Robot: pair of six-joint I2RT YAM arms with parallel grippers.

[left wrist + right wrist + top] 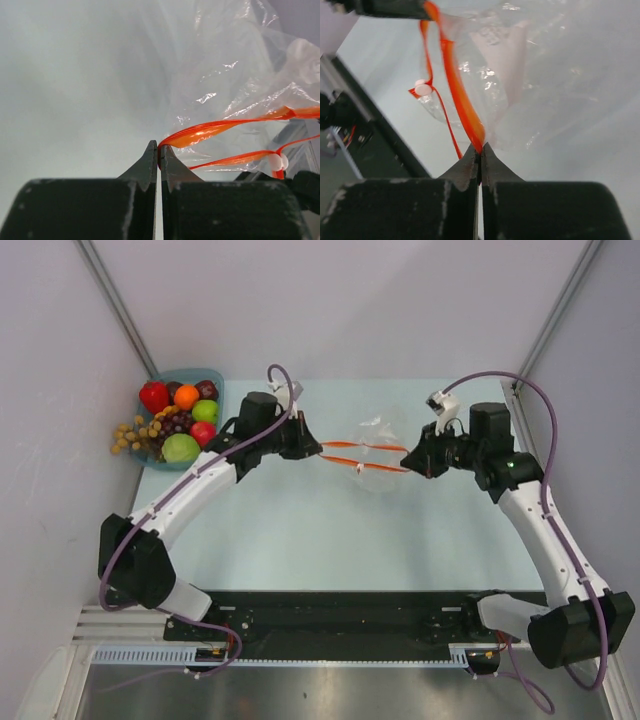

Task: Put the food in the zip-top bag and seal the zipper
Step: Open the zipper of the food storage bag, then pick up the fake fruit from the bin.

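Observation:
The clear zip-top bag [376, 436] hangs stretched between my two grippers over the middle of the table. Its red-orange zipper [365, 446] shows as two strips, parted in the middle. My left gripper [318, 451] is shut on the zipper's left end [172, 140]. My right gripper [412, 467] is shut on its right end [476, 132]. A white slider [276, 161] sits on the near strip. The bag looks empty. The food lies in the teal-blue tray [158, 377] at the far left: green apples [181, 448], a red apple [154, 396], an orange [187, 396] and grapes [176, 422].
A bunch of pale grapes [130, 434] hangs over the tray's left rim. Grey walls stand close on the left and right. A black rail with the arm bases [330, 615] runs along the near edge.

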